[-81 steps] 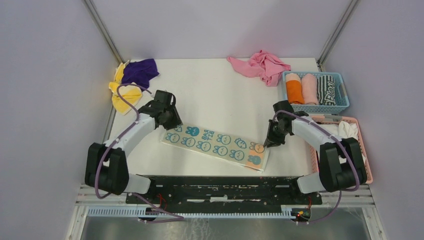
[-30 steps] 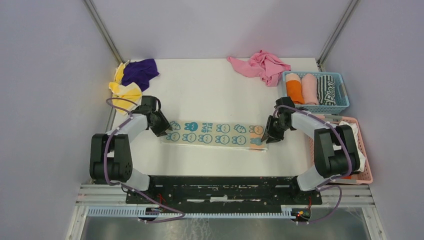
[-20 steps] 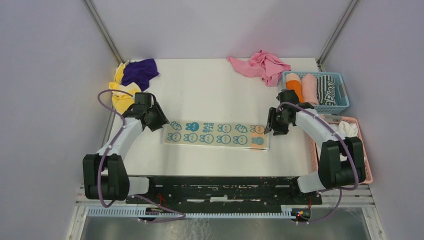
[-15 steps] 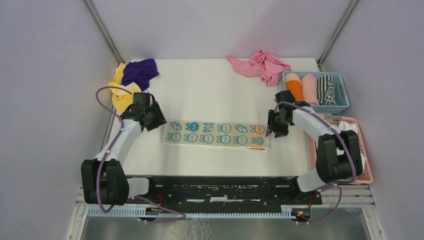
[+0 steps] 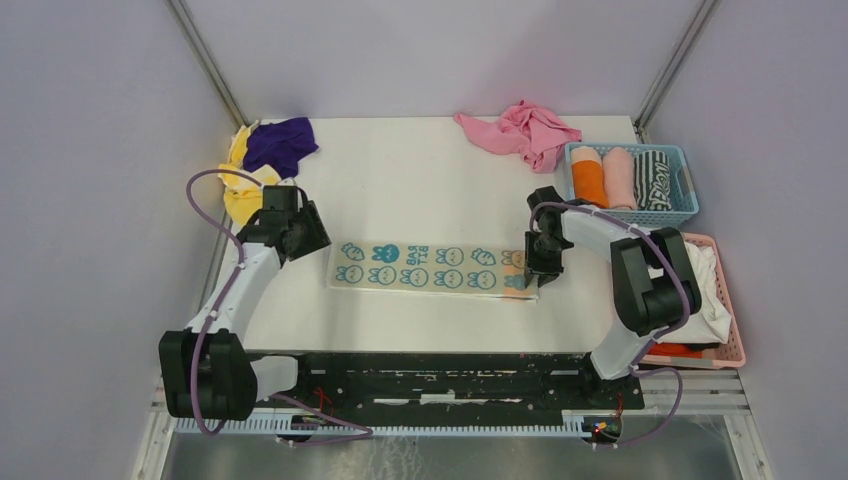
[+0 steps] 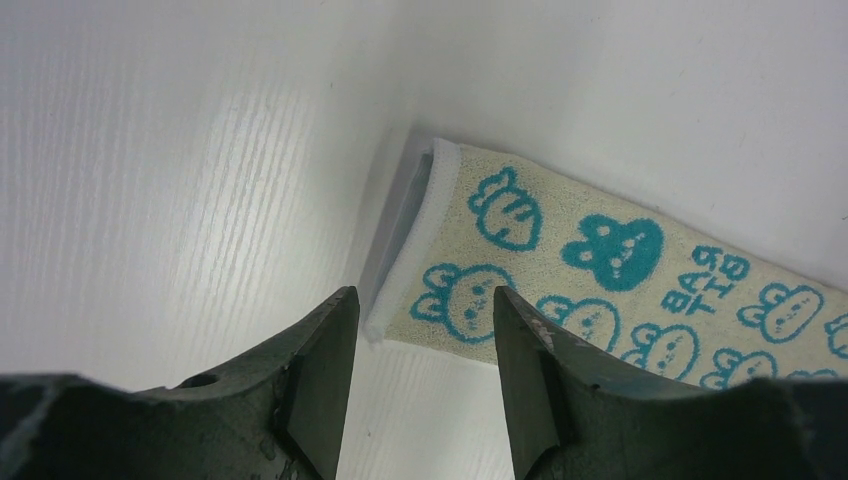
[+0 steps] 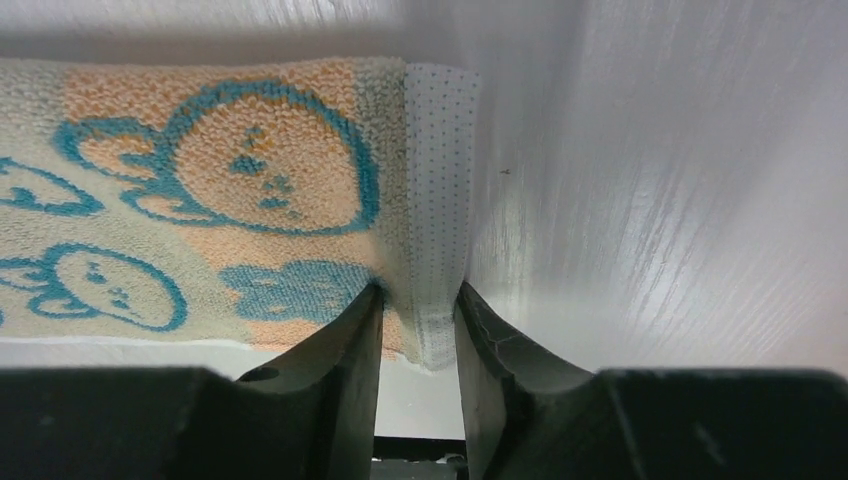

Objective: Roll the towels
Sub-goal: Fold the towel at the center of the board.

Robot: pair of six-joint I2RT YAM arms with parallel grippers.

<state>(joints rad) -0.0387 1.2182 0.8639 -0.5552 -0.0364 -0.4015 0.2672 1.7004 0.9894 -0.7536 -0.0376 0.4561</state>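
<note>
At the right end of the towel (image 5: 432,270), my right gripper (image 7: 418,300) has its fingers close together with the white hem between them, and it is still closing on that edge. The risk lies there. The towel is a folded strip, so if I catch only the hem or the top layer, starting the roll could peel the fold open or drag the whole strip askew across the table (image 5: 420,170). A loose first turn would also leave a slack, lopsided roll. My left gripper (image 6: 425,330) is open and holds nothing, hovering just off the left end, whose bunny-printed corner shows between its fingers. The towel lies flat, lengthwise between my two grippers.
</note>
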